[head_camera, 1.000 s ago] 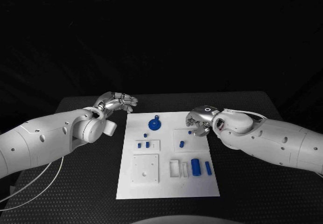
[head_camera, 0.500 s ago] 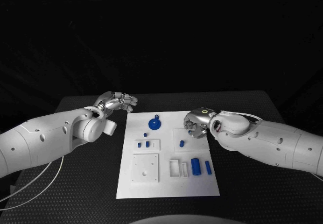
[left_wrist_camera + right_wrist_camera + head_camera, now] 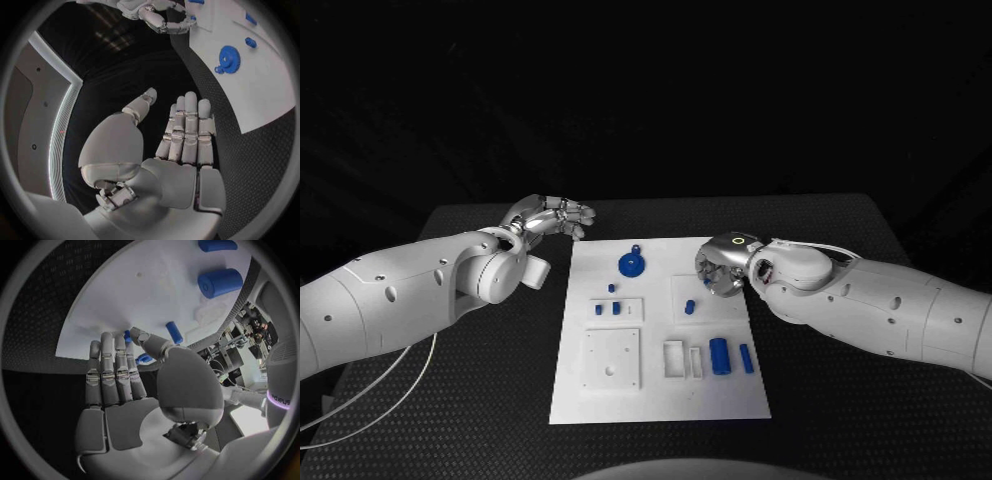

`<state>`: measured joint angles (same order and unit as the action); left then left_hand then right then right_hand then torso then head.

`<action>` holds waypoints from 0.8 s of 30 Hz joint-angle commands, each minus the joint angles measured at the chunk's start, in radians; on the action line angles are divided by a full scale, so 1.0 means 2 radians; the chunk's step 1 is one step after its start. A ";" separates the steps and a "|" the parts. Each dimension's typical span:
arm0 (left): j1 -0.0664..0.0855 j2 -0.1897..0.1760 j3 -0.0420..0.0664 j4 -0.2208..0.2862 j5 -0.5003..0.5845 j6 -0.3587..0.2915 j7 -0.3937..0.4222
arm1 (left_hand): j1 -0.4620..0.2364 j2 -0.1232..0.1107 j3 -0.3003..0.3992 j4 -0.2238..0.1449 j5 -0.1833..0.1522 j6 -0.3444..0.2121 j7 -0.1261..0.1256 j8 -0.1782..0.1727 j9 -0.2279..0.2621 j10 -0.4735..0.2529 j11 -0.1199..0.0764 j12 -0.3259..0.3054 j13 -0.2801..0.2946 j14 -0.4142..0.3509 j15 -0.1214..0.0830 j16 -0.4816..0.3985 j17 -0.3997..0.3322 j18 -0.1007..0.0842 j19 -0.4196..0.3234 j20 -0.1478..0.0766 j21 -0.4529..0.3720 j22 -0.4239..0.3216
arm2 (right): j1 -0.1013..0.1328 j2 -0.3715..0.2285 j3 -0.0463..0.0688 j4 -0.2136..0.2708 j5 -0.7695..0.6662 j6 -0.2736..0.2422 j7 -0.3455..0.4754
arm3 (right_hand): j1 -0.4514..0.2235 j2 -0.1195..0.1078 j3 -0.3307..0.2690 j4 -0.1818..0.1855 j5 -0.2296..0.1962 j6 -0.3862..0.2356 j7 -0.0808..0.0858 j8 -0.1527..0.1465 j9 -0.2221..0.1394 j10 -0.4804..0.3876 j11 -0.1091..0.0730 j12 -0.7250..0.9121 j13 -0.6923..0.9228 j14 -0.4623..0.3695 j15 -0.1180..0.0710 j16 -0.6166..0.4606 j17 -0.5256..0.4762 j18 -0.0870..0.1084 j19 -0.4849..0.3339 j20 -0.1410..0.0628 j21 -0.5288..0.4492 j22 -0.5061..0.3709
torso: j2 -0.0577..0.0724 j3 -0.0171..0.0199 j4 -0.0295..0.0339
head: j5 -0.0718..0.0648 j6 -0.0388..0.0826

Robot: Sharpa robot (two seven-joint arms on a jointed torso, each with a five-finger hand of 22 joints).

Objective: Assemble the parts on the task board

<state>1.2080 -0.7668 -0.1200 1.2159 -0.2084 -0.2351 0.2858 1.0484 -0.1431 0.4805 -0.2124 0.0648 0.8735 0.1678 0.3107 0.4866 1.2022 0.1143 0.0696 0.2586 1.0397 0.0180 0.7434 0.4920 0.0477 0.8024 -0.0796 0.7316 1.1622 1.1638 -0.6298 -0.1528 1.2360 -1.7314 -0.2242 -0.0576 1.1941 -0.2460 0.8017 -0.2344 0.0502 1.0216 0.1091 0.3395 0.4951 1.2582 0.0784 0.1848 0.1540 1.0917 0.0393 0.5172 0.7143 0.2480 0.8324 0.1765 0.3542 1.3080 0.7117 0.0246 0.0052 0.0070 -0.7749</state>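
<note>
While the right hand (image 3: 720,268) hovers over the task board (image 3: 661,400) at its far right edge, fingers extended and holding nothing, the left hand (image 3: 548,217) sits off the board's far left corner, likewise unladen. Blue gear (image 3: 632,265) lies on the board between them.

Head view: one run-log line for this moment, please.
left robot hand: open, beside task board | right robot hand: open, over board | blue gear: untouched

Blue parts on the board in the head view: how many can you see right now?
8: gear; three small pegs; one peg; large cylinder; slim one; a small peg at the right hand's fingertips. The right hand may hide more.
</note>
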 commanded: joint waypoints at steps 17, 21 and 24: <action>0.001 -0.001 0.000 0.004 0.003 0.006 0.002 | -0.002 0.002 -0.001 -0.001 0.003 -0.005 0.000 -0.004 -0.001 -0.003 0.000 0.001 -0.001 0.004 0.001 -0.004 0.002 0.007 0.004 0.000 -0.003 0.001 | -0.010 0.008 -0.011 -0.006 -0.027 0.012 -0.005 | 0.002 0.009 0.009 -0.001 0.000 0.008 0.000 0.003 0.002 0.006 -0.001 0.002 0.008 -0.001 0.000 0.005 0.006 0.005 0.003 0.003 0.001 0.011 | 0.000 0.0000 -0.0004 | -0.001 -0.004; 0.001 0.000 0.000 0.005 0.003 0.006 0.002 | -0.002 0.002 -0.001 -0.001 0.003 -0.005 0.000 -0.004 -0.001 -0.003 0.000 0.001 -0.001 0.005 0.000 -0.004 0.002 0.007 0.004 0.000 -0.003 0.001 | -0.010 0.007 -0.011 -0.007 -0.039 0.010 -0.014 | 0.007 0.016 0.017 -0.003 0.000 0.021 -0.005 0.008 0.006 0.018 -0.007 0.007 0.017 0.010 -0.005 0.012 0.013 0.007 0.014 0.001 0.008 0.011 | 0.000 -0.0002 -0.0005 | -0.002 -0.004; 0.001 0.000 0.000 0.004 0.003 0.006 0.002 | -0.001 0.002 -0.001 -0.001 0.003 -0.005 0.000 -0.004 -0.001 -0.003 0.000 0.001 -0.001 0.005 0.000 -0.004 0.002 0.007 0.004 0.000 -0.003 0.001 | -0.010 0.006 -0.011 -0.007 -0.043 0.006 -0.017 | 0.008 0.018 0.020 -0.002 0.000 0.024 -0.006 0.009 0.006 0.020 -0.008 0.008 0.019 0.012 -0.006 0.013 0.014 0.007 0.017 0.000 0.009 0.011 | 0.000 -0.0001 -0.0002 | -0.002 -0.003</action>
<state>1.2080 -0.7681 -0.1200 1.2216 -0.2081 -0.2348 0.2840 1.0485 -0.1433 0.4805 -0.2124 0.0648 0.8735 0.1678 0.3071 0.4868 1.2009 0.1124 0.0696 0.2579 1.0397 0.0181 0.7396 0.4955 0.0525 0.8025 -0.0795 0.7316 1.1630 1.1581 -0.6145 -0.1647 1.2279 -1.7796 -0.2576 -0.0674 1.2058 -0.2207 0.8364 -0.2415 0.0500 1.0629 0.0970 0.3513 0.5071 1.2938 0.0606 0.1964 0.1919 1.1097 0.0284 0.5405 0.7418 0.2480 0.8593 0.1782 0.3694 1.3077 0.7114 0.0244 0.0041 0.0032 -0.7826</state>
